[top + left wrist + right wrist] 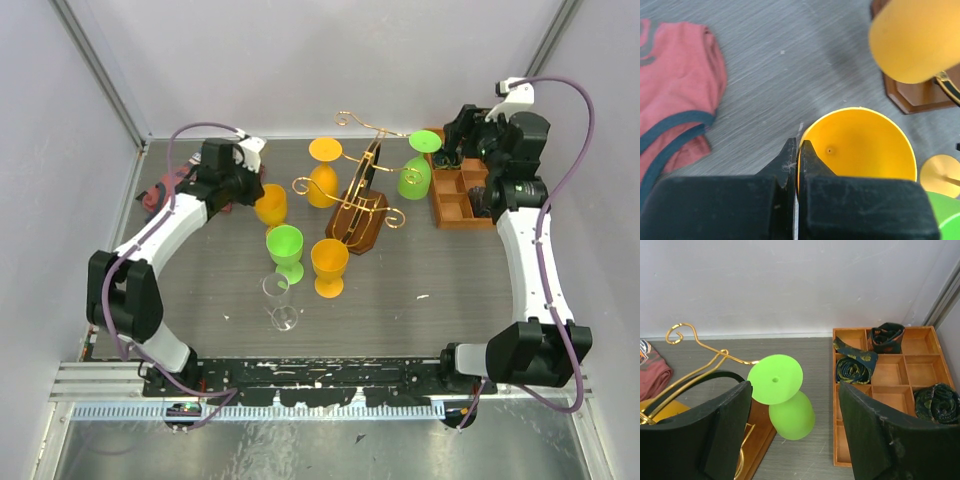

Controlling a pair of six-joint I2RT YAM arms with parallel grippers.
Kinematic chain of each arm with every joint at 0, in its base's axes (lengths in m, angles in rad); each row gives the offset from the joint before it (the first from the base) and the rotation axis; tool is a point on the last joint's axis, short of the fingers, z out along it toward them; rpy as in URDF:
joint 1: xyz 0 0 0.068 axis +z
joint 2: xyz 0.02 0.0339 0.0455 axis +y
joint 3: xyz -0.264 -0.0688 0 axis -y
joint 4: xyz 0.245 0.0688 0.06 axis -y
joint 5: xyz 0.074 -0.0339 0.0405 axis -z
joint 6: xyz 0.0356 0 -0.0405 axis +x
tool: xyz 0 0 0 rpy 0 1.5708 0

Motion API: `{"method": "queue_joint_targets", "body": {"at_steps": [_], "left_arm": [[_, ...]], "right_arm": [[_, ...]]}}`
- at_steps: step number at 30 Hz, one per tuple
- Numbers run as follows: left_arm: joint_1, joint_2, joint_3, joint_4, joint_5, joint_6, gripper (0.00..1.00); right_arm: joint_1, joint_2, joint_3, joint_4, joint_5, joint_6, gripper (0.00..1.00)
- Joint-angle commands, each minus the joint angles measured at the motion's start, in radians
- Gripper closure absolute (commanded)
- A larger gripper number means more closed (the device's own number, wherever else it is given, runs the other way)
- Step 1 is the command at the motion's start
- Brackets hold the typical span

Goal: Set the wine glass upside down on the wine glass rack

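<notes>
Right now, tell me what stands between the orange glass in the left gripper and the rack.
The left gripper pinches the held glass by its rim. A hanging orange glass, upside down on the rack, sits between them. Nothing else visible does.

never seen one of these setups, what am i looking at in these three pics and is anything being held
Two robot arms are bolted at the near edge of a table. One picture looks down from above; the other two come from cameras on each wrist.

On the table stands a gold wire rack with a green glass and an orange glass already hanging upside down. Upright beside it are more plastic glasses and one clear one. An orange tray holds rolled ties, and a red cloth lies on the left.

The left claw is pinched shut on the rim of an orange wine glass. The right claw is open and holds nothing.
</notes>
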Motion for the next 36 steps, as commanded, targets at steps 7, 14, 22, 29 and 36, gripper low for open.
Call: {"method": "queue_joint_targets", "body": {"at_steps": [7, 14, 22, 29, 36], "left_arm": [[0.136, -0.168, 0.099, 0.169, -0.115, -0.01, 1.0], [0.136, -0.202, 0.196, 0.35, -0.173, 0.048, 1.0], [0.096, -0.196, 0.169, 0.889, -0.155, 0.069, 1.0], [-0.038, -0.051, 0.192, 1.251, -0.153, 0.241, 1.0], [-0.139, 0.111, 0.233, 1.566, -0.167, 0.321, 1.0]], "right_arm": [[-0.002, 0.047, 0.154, -0.013, -0.106, 0.03, 0.23], [-0.001, 0.106, 0.273, -0.099, -0.149, 0.081, 0.25], [0.003, 0.232, 0.432, -0.15, -0.223, 0.35, 0.27], [0.038, 0.289, 0.462, 0.005, -0.317, 0.651, 0.28], [0.104, 0.346, 0.476, 0.262, -0.383, 0.923, 0.29]]}}
